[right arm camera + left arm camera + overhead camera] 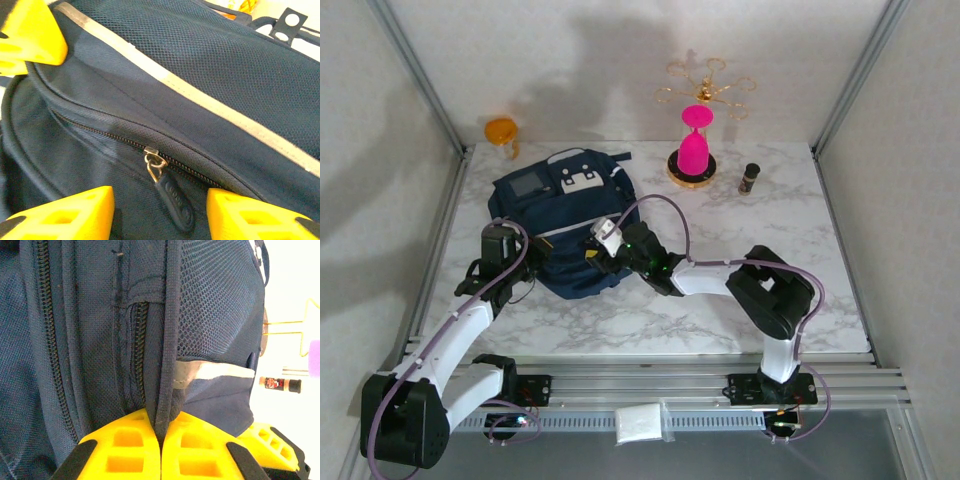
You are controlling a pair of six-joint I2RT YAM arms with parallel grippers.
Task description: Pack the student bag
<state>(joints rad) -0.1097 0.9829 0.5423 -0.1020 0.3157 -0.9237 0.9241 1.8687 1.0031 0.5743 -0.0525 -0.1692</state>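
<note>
You are pinning the student bag [565, 215], lying flat at the left-centre of the marble counter [840, 230], with your left fingers [125, 445] clamping shut on its piped side seam [167, 340], apparently bracing the fabric. Your right fingers [65, 215] are hovering half open astride the zipper pull [172, 200], gripping nothing. The pocket is zipped shut, hiding any contents.

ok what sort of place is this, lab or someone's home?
Most likely a lab robot cell, not a home: aluminium frame posts around plain white walls, a slotted mounting rail at the near edge, and a marble-look table with a student bag staged on it.
</note>
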